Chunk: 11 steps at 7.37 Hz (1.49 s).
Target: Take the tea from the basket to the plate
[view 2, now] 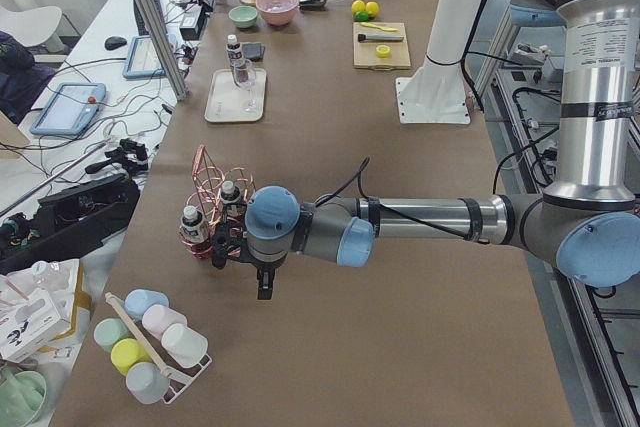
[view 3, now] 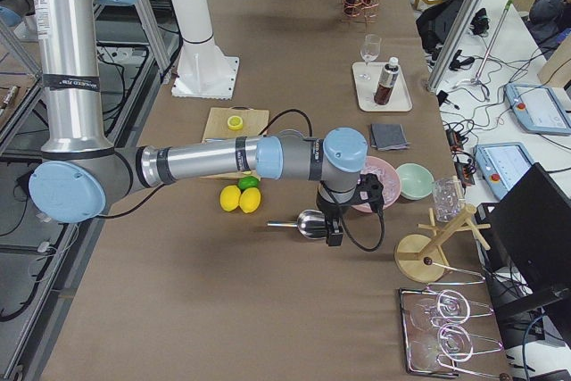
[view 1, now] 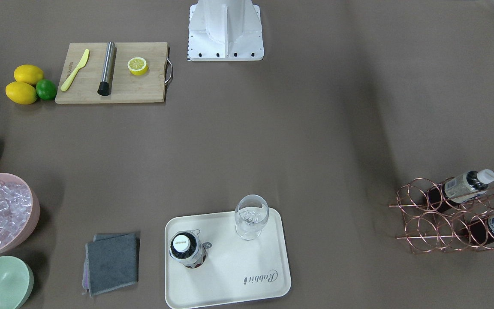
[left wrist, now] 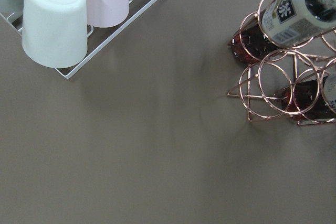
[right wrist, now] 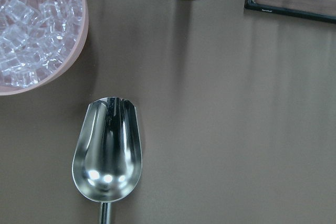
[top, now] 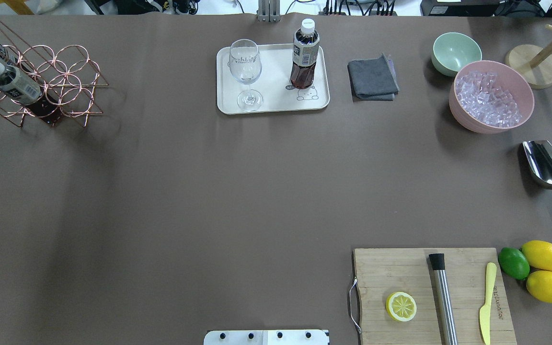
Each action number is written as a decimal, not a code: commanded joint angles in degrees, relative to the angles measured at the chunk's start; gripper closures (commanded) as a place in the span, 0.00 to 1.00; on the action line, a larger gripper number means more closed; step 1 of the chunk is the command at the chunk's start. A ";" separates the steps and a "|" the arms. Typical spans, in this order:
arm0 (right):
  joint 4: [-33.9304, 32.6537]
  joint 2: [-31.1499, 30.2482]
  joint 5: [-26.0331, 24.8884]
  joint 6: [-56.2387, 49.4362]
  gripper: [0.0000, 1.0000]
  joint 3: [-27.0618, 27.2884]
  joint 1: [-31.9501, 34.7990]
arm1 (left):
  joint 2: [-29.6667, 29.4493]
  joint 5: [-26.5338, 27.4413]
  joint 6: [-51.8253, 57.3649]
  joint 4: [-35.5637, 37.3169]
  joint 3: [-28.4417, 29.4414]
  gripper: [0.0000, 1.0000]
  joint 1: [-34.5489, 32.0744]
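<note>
One tea bottle (view 1: 185,249) stands upright on the cream plate (view 1: 238,274), beside a wine glass (view 1: 251,216); it also shows in the overhead view (top: 304,55). Two more tea bottles (top: 15,84) lie in the copper wire basket (top: 60,81), which the left wrist view (left wrist: 273,87) shows at its right. My left gripper (view 2: 265,285) hangs just beside the basket; I cannot tell whether it is open or shut. My right gripper (view 3: 335,236) hangs over the metal scoop (right wrist: 107,150); I cannot tell its state either. Neither wrist view shows fingers.
A pink bowl of ice (top: 491,98), a pale green bowl (top: 454,51) and a grey cloth (top: 373,77) stand right of the plate. A cutting board (top: 400,273) holds a lemon half, muddler and knife. Pastel cups on a rack (left wrist: 55,19) sit near the basket.
</note>
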 commanded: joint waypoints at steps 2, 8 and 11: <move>0.00 0.06 0.11 -0.04 0.01 0.16 0.00 | -1.13 4.31 18.26 21.74 -3.75 0.02 -2.78; 0.09 0.32 -0.15 0.66 0.01 0.08 0.00 | 1.95 10.20 18.20 21.66 -2.08 0.02 -2.53; 0.00 0.50 0.02 0.66 0.01 -0.10 0.00 | 1.69 10.20 18.20 21.39 -0.76 0.02 -2.53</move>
